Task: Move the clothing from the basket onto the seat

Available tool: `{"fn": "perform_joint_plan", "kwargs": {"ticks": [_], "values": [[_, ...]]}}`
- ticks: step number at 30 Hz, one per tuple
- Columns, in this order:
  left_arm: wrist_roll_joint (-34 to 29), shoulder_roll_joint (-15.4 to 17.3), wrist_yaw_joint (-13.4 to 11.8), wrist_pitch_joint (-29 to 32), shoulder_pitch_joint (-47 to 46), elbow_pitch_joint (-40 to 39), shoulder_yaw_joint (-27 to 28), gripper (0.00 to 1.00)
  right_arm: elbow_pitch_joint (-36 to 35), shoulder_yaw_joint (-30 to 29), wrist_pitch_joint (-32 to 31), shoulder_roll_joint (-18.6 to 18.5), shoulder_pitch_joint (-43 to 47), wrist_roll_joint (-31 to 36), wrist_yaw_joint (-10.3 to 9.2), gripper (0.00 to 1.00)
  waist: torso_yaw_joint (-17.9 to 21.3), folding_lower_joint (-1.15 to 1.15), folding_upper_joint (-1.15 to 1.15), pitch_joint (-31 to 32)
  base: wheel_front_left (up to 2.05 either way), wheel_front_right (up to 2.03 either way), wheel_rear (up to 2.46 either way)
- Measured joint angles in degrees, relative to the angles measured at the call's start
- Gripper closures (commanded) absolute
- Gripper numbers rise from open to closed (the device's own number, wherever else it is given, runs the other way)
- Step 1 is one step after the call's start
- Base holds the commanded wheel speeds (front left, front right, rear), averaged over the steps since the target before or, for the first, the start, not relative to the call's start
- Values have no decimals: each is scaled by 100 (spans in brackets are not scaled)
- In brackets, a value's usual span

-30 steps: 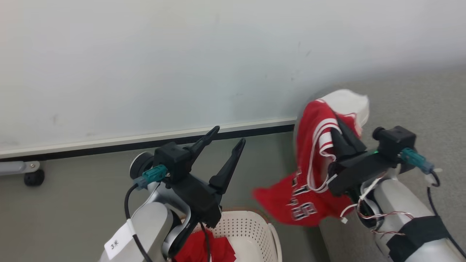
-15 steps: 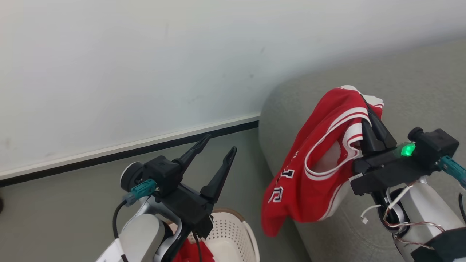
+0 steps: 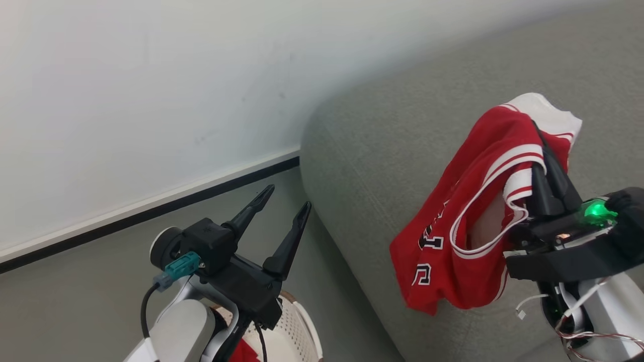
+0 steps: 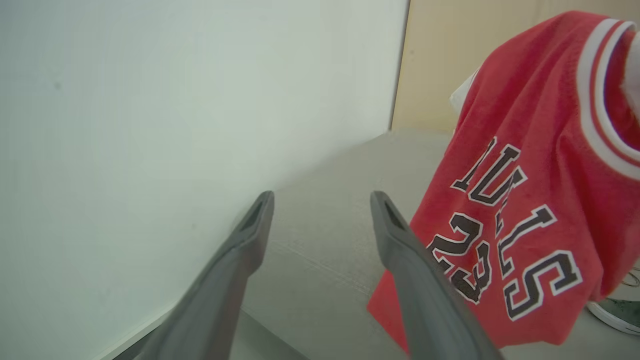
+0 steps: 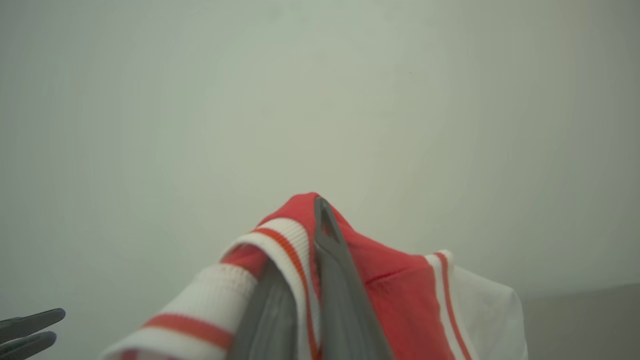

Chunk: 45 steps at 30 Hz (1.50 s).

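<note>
Pale wall point(image 3: 151, 75) and dark skirting point(image 3: 201, 195) run behind a grey fabric sofa seat point(image 3: 392, 141) with a rounded edge and a stitched seam. A red jersey point(image 3: 453, 251) with white-striped ribbed trim, dark white-edged lettering and a white lining hangs bunched from the right hand point(image 3: 537, 148). That hand's fingers are clamped together on the trim, and the cloth drapes below them over the seat. The left hand point(image 3: 288, 197) stands apart and empty above the perforated cream basket point(image 3: 297, 332), where more red cloth point(image 3: 245, 352) lies.

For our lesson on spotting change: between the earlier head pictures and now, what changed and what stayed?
The right gripper carried the jersey from beside the basket to over the seat; the view swung too. Unchanged: its grip; left gripper open and empty.
</note>
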<state>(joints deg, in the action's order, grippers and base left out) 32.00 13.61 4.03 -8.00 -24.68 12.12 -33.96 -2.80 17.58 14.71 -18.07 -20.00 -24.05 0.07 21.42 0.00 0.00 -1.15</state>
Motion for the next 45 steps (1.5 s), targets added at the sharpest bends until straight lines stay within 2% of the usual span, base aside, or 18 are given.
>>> {"fn": "perform_joint_plan", "kwargs": {"ticks": [8,14,18,24,27,33,36,45], "values": [[-51,25,-5,38,18,-141,-22,0,-475,-281,1,-79,257,49,-109,100,346,0,0,-231,0,0,0],[-79,42,0,121,-31,-204,-83,0,-617,-423,1,-130,269,49,-107,100,454,0,0,-444,0,0,0],[-88,68,2,191,-130,-272,-122,0,-617,-479,0,-247,-47,51,16,100,453,0,0,-586,0,0,0],[-134,144,3,299,-222,-431,-140,0,-546,-676,2,-426,-882,-51,301,100,383,0,1,-823,0,0,0],[-136,177,7,345,-227,-490,-142,0,-425,-790,1,-524,-1168,-92,357,100,348,1,0,-913,0,0,0],[-153,286,8,446,-327,-738,-140,0,69,-1324,0,-877,-1997,-412,445,100,216,1,1,-1218,0,0,0],[-187,366,8,537,-347,-902,-131,0,438,-1613,-21,-917,-2324,-871,476,100,140,1,1,-1398,0,0,0],[-192,542,9,757,-613,-1323,-40,0,1813,-1844,-469,-1335,-3313,-991,505,100,-164,1,1,-2105,0,0,0]]}}
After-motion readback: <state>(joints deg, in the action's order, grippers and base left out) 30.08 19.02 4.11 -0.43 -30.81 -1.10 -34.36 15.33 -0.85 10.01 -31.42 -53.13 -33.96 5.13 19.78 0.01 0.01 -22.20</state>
